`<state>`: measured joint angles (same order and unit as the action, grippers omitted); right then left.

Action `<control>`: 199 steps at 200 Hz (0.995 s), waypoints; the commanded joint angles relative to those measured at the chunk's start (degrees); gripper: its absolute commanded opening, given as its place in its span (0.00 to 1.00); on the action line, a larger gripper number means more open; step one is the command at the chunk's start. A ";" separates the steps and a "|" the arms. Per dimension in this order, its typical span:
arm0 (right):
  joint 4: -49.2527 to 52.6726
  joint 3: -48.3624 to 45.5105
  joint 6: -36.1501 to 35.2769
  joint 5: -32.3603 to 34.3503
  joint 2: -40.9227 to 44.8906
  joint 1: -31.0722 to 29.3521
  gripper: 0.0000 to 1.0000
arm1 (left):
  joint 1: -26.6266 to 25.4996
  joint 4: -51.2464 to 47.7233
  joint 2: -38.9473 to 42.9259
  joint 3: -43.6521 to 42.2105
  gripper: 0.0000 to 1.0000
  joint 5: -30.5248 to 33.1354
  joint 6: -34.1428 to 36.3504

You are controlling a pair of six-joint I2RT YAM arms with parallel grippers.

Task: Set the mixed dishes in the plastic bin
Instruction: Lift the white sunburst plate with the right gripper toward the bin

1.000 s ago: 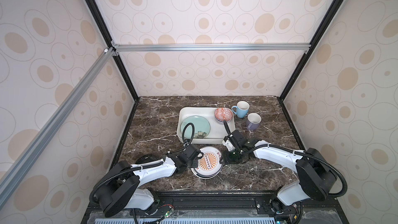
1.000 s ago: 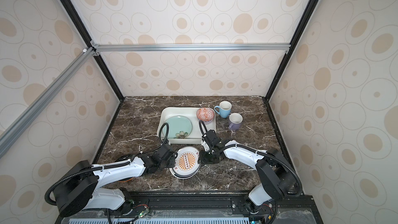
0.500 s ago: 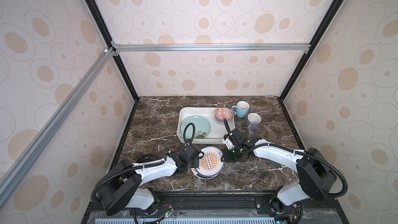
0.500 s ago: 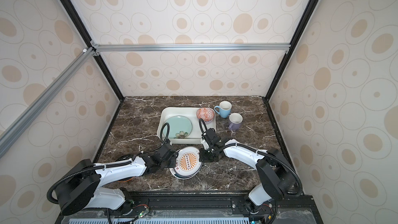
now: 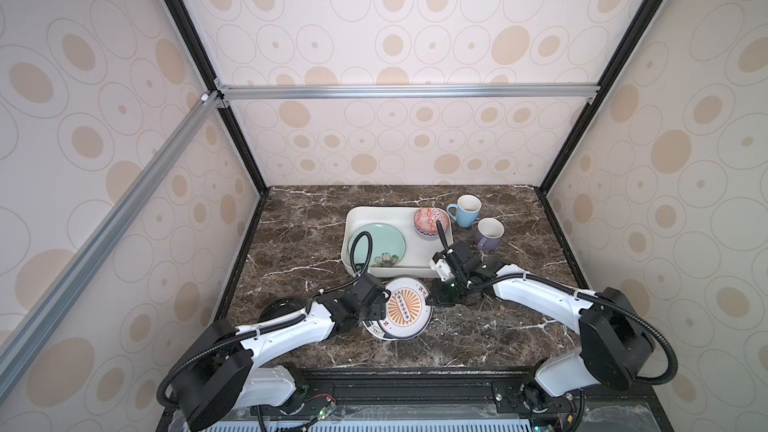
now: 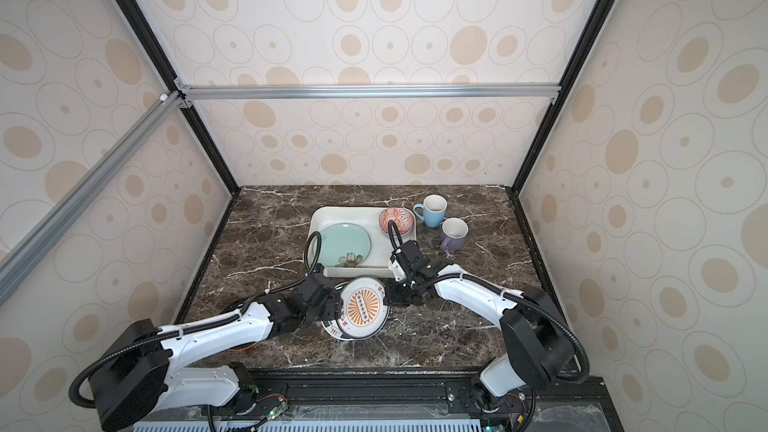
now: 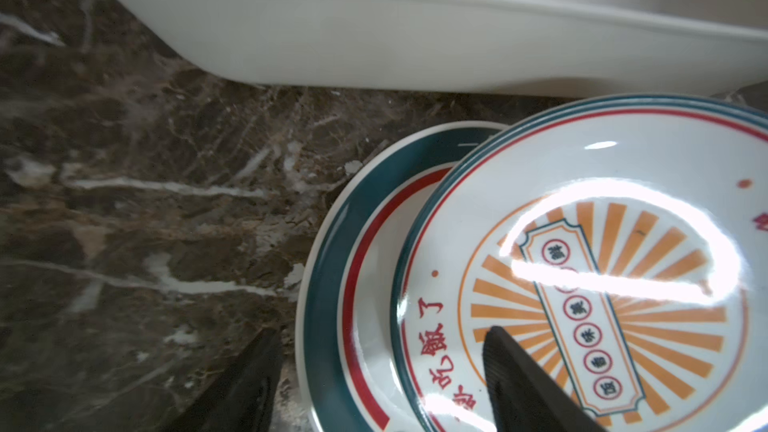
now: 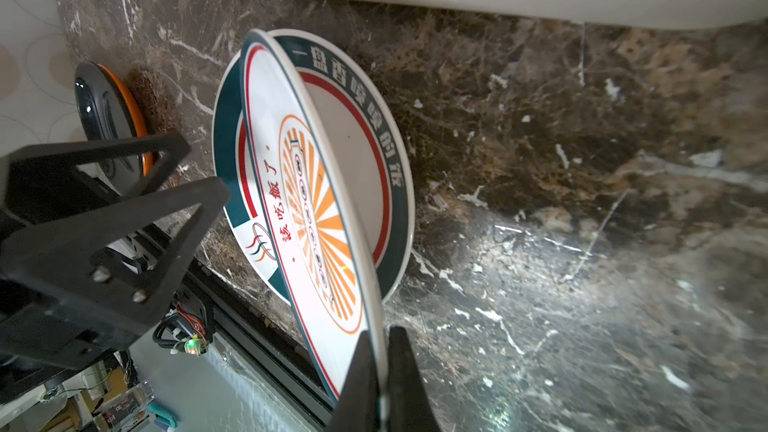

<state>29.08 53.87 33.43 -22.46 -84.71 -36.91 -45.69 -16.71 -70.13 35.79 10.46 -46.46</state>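
The white bin (image 5: 415, 253) lies mid-frame in a top view, with a teal plate (image 5: 382, 245) and a bowl (image 5: 430, 220) inside. Just below it, the sunburst plate (image 5: 405, 307) leans tilted on a green-rimmed plate (image 7: 328, 243). The right gripper (image 8: 381, 338) pinches the sunburst plate's rim; the left gripper (image 7: 382, 332) is spread, holding nothing. The step, I judge, is lifting this plate; next it must clear the bin wall.

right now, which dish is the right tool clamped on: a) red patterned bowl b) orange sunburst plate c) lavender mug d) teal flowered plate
b: in the right wrist view the right tool pinches the rim of the orange sunburst plate, holding it tilted above the green-rimmed plate.
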 commanded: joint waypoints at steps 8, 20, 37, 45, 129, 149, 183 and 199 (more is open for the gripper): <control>3.57 3.45 -0.76 -1.13 2.94 0.67 0.06 | 2.02 -6.84 5.42 4.24 0.83 3.78 2.04; 4.17 4.71 -0.65 -1.51 3.28 0.68 0.06 | 2.77 -7.90 7.64 5.00 0.85 3.74 2.46; 5.09 7.14 -0.48 -1.89 3.13 0.78 0.06 | 4.01 -9.27 10.67 5.60 0.87 3.54 3.24; 5.52 8.62 -0.49 -1.89 2.67 0.73 0.06 | 4.74 -9.93 12.03 5.77 0.88 3.40 3.64; 11.38 37.13 -3.12 -2.49 -17.17 5.06 0.06 | 18.04 -10.65 13.07 11.73 0.99 -5.37 12.54; 13.19 46.16 -3.55 -2.56 -24.42 6.29 0.06 | 20.15 -9.56 10.25 13.27 0.99 -7.16 14.03; 16.66 60.11 -4.24 -3.37 -35.94 7.75 0.06 | 23.60 -7.83 6.12 15.34 0.99 -10.55 15.74; 18.68 65.41 -4.69 -4.02 -40.55 8.02 0.06 | 24.44 -7.61 4.71 15.90 0.99 -11.54 16.28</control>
<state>43.35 112.51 30.09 -24.27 -120.44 -29.19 -22.72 -24.97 -63.99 48.62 1.50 -33.01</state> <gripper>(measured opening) 0.065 0.992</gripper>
